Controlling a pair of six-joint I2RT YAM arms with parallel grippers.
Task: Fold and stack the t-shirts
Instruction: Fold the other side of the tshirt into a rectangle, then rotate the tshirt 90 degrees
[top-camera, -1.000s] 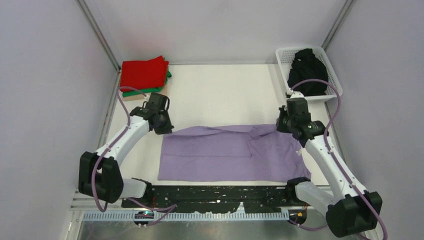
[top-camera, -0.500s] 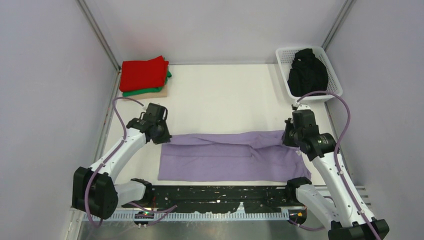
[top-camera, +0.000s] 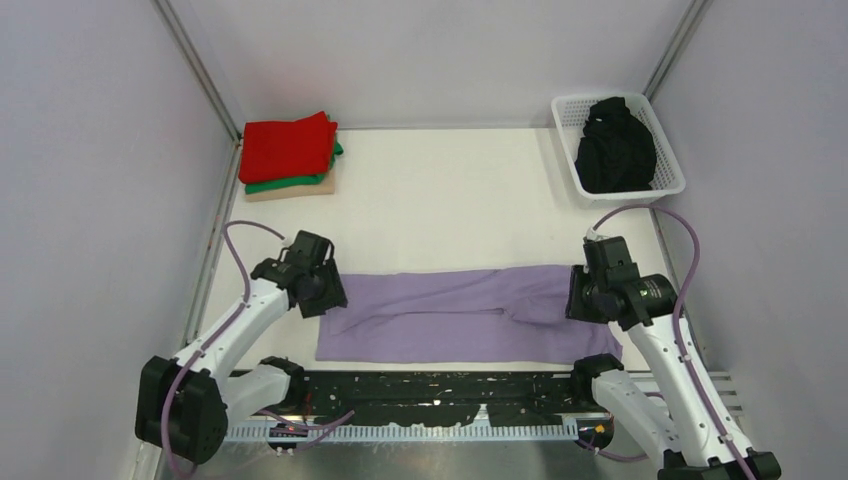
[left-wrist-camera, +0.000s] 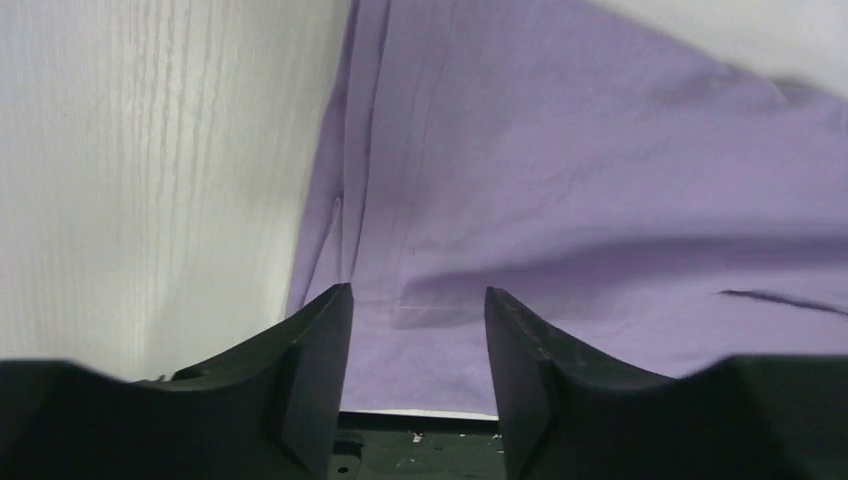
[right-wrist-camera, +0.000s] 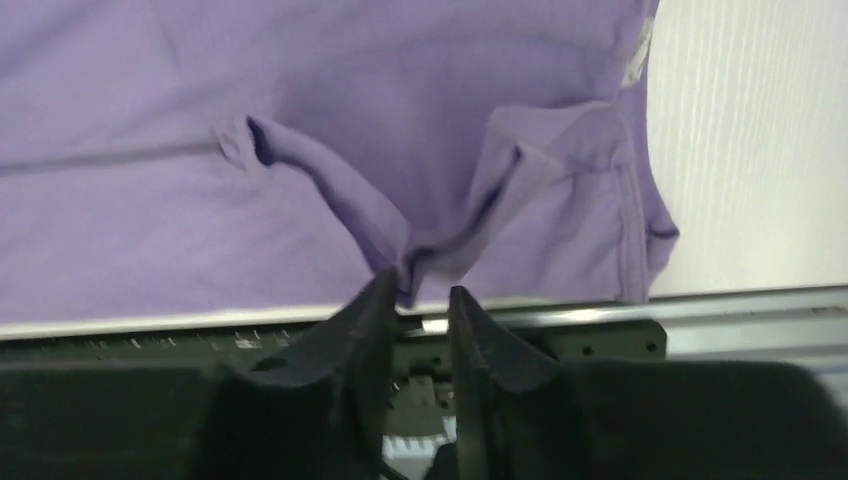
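The lavender t-shirt lies near the table's front edge, folded into a long strip. My left gripper hovers over the strip's left end. In the left wrist view my left gripper stands open, with only flat lavender cloth below it. My right gripper is over the right end. In the right wrist view my right gripper has its jaws a little apart, and a raised pinch of the cloth still touches the left fingertip. Red, green and beige t-shirts sit stacked at the back left.
A white lattice basket at the back right holds a crumpled black t-shirt. A black perforated plate runs along the near edge between the arm bases. Grey walls close in both sides.
Both arms drew the shirt's far edge toward the near edge, narrowing it into a strip. Both grippers, shut on the cloth before, now have their jaws apart.
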